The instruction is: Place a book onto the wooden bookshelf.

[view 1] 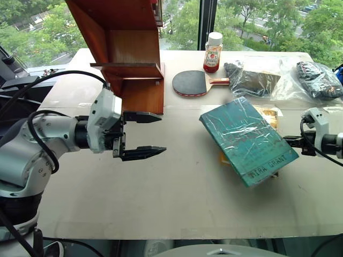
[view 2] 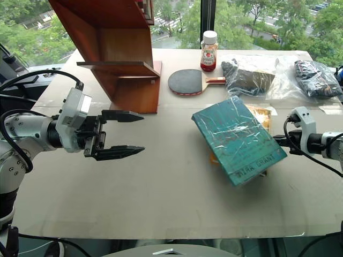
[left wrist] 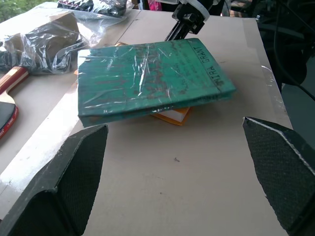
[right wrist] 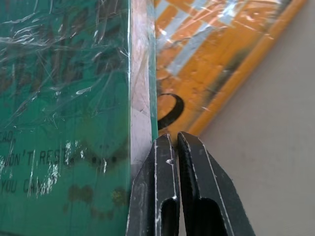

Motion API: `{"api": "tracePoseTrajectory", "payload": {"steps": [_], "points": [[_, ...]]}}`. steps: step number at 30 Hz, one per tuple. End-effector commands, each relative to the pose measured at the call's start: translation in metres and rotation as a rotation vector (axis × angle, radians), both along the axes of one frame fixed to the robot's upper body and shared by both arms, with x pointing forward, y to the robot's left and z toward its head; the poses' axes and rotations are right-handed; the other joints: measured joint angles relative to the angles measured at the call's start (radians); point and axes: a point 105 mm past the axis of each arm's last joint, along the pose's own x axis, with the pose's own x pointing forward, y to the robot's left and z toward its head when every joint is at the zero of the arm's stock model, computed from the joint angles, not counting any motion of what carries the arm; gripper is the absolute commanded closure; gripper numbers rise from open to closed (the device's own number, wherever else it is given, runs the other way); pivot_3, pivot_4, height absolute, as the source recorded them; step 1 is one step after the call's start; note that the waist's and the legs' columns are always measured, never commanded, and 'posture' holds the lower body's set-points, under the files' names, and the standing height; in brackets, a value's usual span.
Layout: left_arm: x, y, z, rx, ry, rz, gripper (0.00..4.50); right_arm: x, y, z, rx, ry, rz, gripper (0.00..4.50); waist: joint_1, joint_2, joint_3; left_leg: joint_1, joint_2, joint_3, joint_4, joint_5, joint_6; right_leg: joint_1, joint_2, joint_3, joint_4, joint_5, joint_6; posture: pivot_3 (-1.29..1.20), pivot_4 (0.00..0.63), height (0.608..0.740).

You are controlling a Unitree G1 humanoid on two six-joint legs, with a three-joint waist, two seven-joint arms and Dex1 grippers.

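The book (view 1: pixel 246 139), teal-green in shiny plastic wrap, lies tilted on an orange-yellow book (right wrist: pixel 216 59) at the right of the table. My right gripper (view 1: pixel 290 142) is shut, and its fingertips (right wrist: pixel 165 147) press against the teal book's edge where it meets the orange one. Nothing sits between its fingers. The wooden bookshelf (view 1: pixel 128 48), reddish-brown with a thin ledge, stands at the back left. My left gripper (view 1: pixel 162 135) hovers open in front of the shelf, pointing across the table at the book (left wrist: pixel 147 78), well apart from it.
A black-faced table-tennis paddle (view 1: pixel 190 83) and a small red-labelled bottle (view 1: pixel 213 52) sit behind the book. Two clear bags of dark items (view 1: pixel 252 79) (view 1: pixel 316 80) lie at the back right. Bare beige tabletop (view 1: pixel 177 193) stretches between my left gripper and the books.
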Motion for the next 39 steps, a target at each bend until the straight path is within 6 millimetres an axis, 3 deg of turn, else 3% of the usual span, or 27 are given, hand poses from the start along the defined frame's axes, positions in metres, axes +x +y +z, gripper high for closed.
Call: {"api": "tracePoseTrajectory", "payload": {"steps": [1,6,10,15,18,20,23,27,31,39], "points": [[-0.005,0.0,0.007,0.0,-0.032,-0.02,0.0,-0.008,0.026,0.009,0.045,-0.005,0.087,4.47,0.001,0.0,0.0,0.0,0.0,0.0,0.0,0.0,0.0,0.0,0.0,0.0,0.0,0.0,0.0,0.0,0.15,0.74],[-0.007,0.006,0.0,0.014,-0.012,-0.007,0.0,-0.015,0.038,0.01,0.051,0.011,0.122,4.47,0.004,-0.002,0.001,-0.001,0.0,0.0,0.0,0.0,0.0,0.0,-0.001,0.0,0.0,0.0,0.0,0.0,0.15,0.74],[-0.008,0.005,-0.006,0.017,-0.005,0.0,0.0,-0.006,0.006,0.005,-0.049,-0.035,-0.01,4.47,0.006,-0.003,0.002,-0.001,0.0,0.0,0.0,0.0,0.0,0.0,-0.001,0.0,0.0,0.0,0.0,0.0,0.15,0.74],[-0.004,0.003,-0.015,-0.035,0.044,0.081,0.0,-0.011,-0.023,0.009,-0.115,-0.09,-0.061,4.47,0.007,-0.004,0.002,-0.001,-0.001,0.0,0.0,0.0,0.0,0.0,-0.001,0.0,0.0,0.0,0.0,0.0,0.15,0.74],[0.004,-0.001,-0.036,-0.092,0.127,0.203,0.0,-0.016,-0.027,0.026,-0.12,-0.233,-0.007,4.47,0.006,-0.004,0.002,-0.001,-0.001,0.0,0.0,0.0,0.0,0.0,-0.002,0.0,0.0,0.0,0.0,0.0,0.15,0.74],[0.008,-0.007,-0.059,-0.151,0.293,0.307,0.0,-0.029,-0.025,0.036,-0.116,-0.334,0.074,4.47,0.006,-0.004,0.002,-0.001,-0.001,0.0,0.0,0.0,0.0,0.0,-0.001,0.0,0.0,0.002,0.004,0.0,0.15,0.74],[0.007,-0.019,-0.084,-0.176,0.446,0.375,0.0,-0.052,-0.02,0.047,-0.068,-0.414,0.133,3.64,0.007,-0.004,0.003,-0.001,-0.001,-0.001,0.0,0.0,0.0,0.001,-0.001,-0.001,0.0,0.001,0.007,0.0,0.15,0.74],[0.013,-0.037,-0.105,-0.304,0.806,0.409,0.0,-0.085,-0.01,0.064,0.012,-0.482,0.206,1.66,0.017,-0.005,0.003,0.0,-0.001,-0.005,0.003,0.0,0.0,0.003,-0.001,-0.004,0.001,0.001,0.008,0.0,0.15,0.74],[0.011,-0.057,-0.117,-0.269,1.059,0.344,0.0,-0.105,0.002,0.076,0.044,-0.533,0.237,0.15,0.018,-0.006,0.002,0.001,-0.001,-0.005,0.005,0.0,0.0,0.004,-0.001,-0.004,0.003,0.001,0.008,0.0,0.15,0.74],[0.041,-0.097,-0.14,-0.301,1.317,0.419,0.0,-0.125,0.012,0.078,0.031,-0.601,0.235,0.04,0.033,-0.006,0.0,0.0,-0.002,-0.006,0.004,0.0,0.0,0.004,0.0,-0.004,0.003,0.003,0.004,0.0,0.15,0.74]]}}
